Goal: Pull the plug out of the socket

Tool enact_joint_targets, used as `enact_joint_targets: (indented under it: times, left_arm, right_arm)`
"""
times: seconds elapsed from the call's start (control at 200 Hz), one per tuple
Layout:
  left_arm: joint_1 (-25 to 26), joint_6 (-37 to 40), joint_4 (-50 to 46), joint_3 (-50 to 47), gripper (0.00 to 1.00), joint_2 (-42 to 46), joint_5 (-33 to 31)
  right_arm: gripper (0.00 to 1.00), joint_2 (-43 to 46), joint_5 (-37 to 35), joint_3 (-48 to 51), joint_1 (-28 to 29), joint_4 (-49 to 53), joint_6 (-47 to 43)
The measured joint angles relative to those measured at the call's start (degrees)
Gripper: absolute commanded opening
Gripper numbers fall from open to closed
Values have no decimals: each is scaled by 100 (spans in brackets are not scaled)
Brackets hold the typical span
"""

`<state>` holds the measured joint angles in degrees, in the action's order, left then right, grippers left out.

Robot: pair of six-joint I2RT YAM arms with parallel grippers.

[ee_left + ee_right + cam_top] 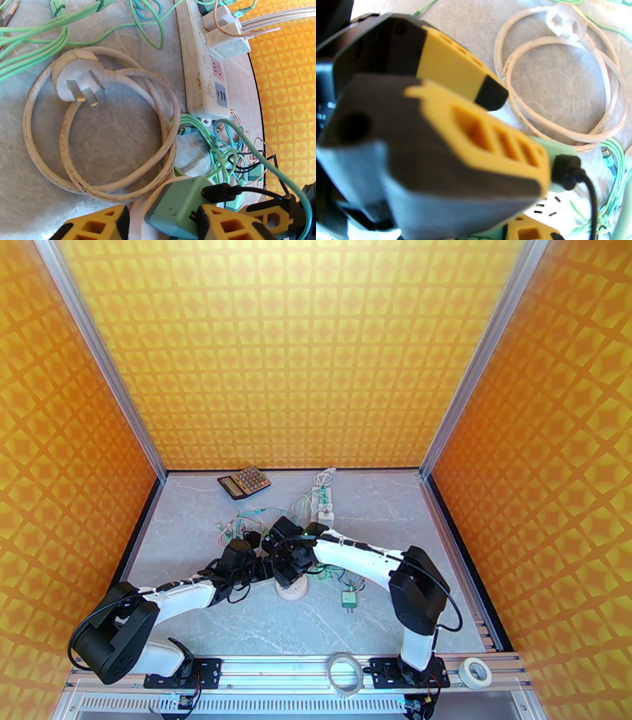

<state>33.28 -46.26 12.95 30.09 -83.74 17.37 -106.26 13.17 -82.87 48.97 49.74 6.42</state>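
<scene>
Left gripper (162,217) has the mint block (173,203) between its open jaws; the black plug (218,193) sits in the block's right side, cord trailing rightward toward the nearer right gripper (519,137) — jaws shut; whether they pinch the cord, I cannot tell.

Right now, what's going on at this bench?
The left end effector is open around a green socket block, not holding it yet. The right end effector is shut right beside the black plug, which sits in that block. Whether it actually grips the plug is unclear from the blurred wrist view. The plug is not out yet.
</scene>
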Motion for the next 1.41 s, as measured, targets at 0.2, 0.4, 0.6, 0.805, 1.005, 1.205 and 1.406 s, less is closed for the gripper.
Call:
enact_joint_targets:
  times: [0.2,0.4,0.6,0.805,1.005,1.205,1.406]
  left_arm:
    - [0,0,-2,0,50,2,-35]
    - [0,17,-20,-2,50,2,-50]
    - [0,28,-284,4,55,155,-122]
    - [-37,83,-1576,142,68,855,-450]
    - [-319,90,-2833,146,76,1628,-542]
    - [-610,85,-3254,146,77,1912,-378]
    - [-848,87,-3287,79,76,1930,-11]
  right_arm:
    - [16,-2,-94,-11,103,24,326]
    - [18,-35,-710,-76,498,15,730]
    - [17,96,-1115,192,734,-326,815]
    - [17,358,-955,682,868,-1056,772]
    - [17,452,-284,1174,780,-2041,533]
    - [18,452,70,1244,614,-2426,125]
    - [20,455,103,1379,601,-2662,-264]
